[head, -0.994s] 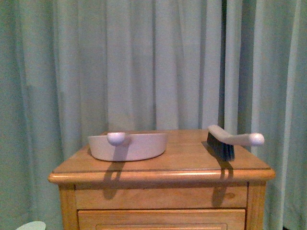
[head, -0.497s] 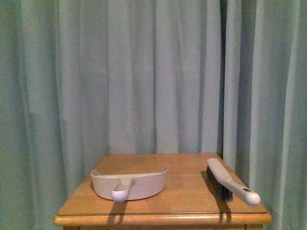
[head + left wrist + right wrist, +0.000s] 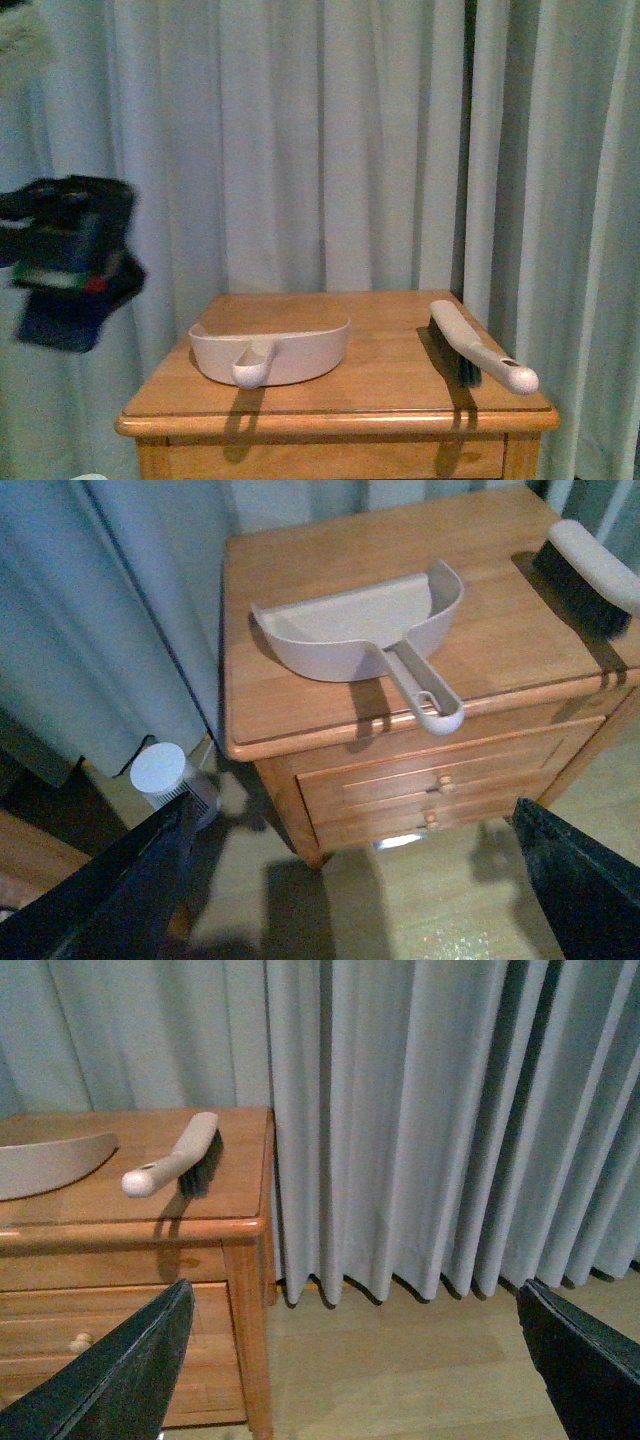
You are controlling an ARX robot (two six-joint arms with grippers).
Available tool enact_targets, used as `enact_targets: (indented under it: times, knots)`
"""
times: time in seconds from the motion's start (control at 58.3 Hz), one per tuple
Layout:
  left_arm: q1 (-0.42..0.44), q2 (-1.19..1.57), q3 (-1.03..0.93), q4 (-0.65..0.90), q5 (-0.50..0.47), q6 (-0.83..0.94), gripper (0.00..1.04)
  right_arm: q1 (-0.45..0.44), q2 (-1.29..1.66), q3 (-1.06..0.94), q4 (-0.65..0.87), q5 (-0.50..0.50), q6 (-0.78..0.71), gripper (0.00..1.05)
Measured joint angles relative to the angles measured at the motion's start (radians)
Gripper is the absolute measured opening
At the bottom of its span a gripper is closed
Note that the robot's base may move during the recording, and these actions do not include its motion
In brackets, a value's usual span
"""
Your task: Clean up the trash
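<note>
The trash is out of view in every frame. A beige dustpan (image 3: pixel 270 350) (image 3: pixel 360 630) lies on the wooden nightstand (image 3: pixel 390 385), its handle pointing over the front edge. A beige hand brush (image 3: pixel 480 350) (image 3: pixel 175 1160) with dark bristles lies near the right edge. My left gripper (image 3: pixel 350 900) hangs open above the floor in front of the nightstand's drawers, holding nothing. My right gripper (image 3: pixel 350 1360) is open over bare floor, to the right of the nightstand. A dark, blurred part of my left arm (image 3: pixel 70 260) shows at the left of the front view.
Grey-green curtains (image 3: pixel 330 150) hang right behind and beside the nightstand. A small white-topped cylinder (image 3: pixel 160 772) stands on the floor by the nightstand's left leg. The nightstand has drawers with small knobs (image 3: pixel 445 783). Wooden floor (image 3: pixel 400 1360) lies in front.
The front view has shifted, so the nightstand top shows from higher up than a second ago. My left arm has come into that view at the left, blurred.
</note>
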Motion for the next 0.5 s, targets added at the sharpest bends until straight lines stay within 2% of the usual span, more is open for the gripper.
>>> enact_targets:
  times: [0.12, 0.257, 0.497]
  knots:
    - [-0.06, 0.202, 0.206, -0.098, -0.043, -0.011, 0.97, 0.0, 0.0, 0.0, 0.0, 0.0, 0.0, 0.97]
    - [-0.087, 0.382, 0.398, -0.184, -0.087, -0.071, 0.97, 0.0, 0.0, 0.0, 0.0, 0.0, 0.0, 0.97]
    - [-0.101, 0.613, 0.603, -0.29, -0.134, -0.176, 0.97, 0.0, 0.0, 0.0, 0.0, 0.0, 0.0, 0.97]
